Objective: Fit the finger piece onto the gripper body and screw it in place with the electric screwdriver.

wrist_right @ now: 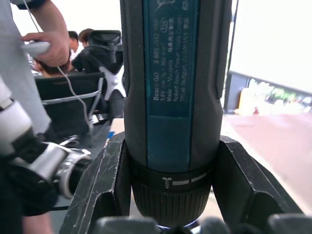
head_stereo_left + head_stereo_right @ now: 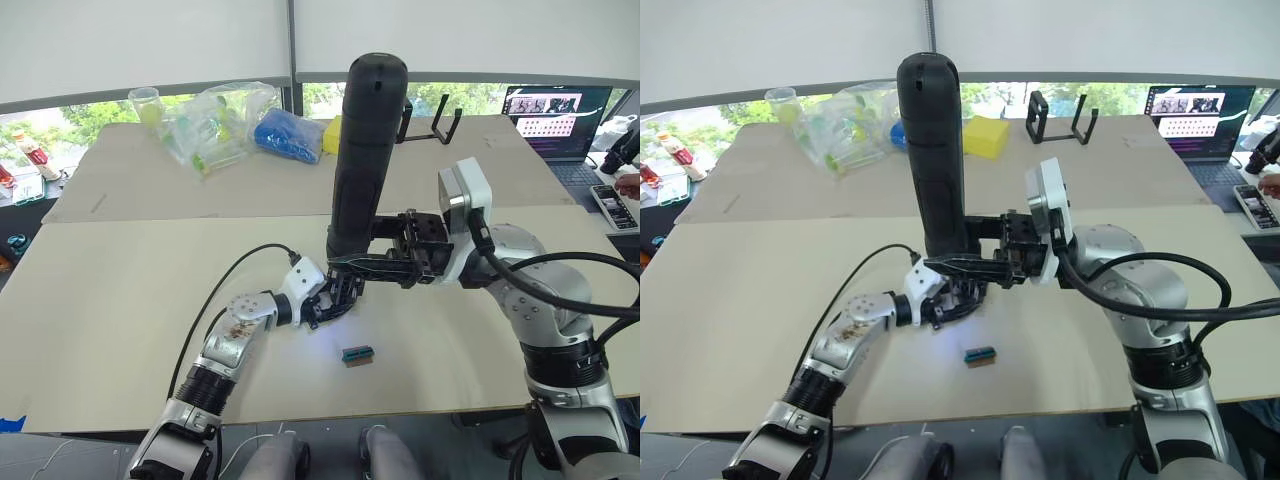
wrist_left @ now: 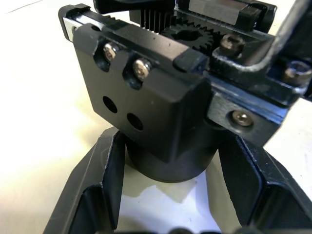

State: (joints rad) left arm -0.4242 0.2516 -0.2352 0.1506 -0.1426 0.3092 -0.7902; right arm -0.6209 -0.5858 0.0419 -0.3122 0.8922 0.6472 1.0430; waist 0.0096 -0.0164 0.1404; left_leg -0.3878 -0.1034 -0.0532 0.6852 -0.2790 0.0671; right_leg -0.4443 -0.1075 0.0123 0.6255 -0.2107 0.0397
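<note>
The electric screwdriver (image 2: 365, 150) stands upright over the middle of the table, a thick dark cylinder with a blue label (image 1: 170, 83). My right gripper (image 2: 375, 265) is shut on its lower end, one finger (image 1: 105, 180) on each side of the collar. Directly below its tip, my left gripper (image 2: 335, 295) is shut on the gripper body (image 3: 146, 97). That body is a black block with screws and a gear, and its round base (image 3: 170, 163) sits between my fingers just above the table. A pale glow lights the table under it. The finger piece is hidden.
A small green block (image 2: 357, 354) lies on the table just in front of the grippers. At the back are plastic bags (image 2: 215, 125), a blue bag (image 2: 288, 135), a yellow block (image 2: 985, 135) and a black stand (image 2: 432, 125). A laptop (image 2: 555, 115) and a person's hand (image 2: 630, 185) are at the right.
</note>
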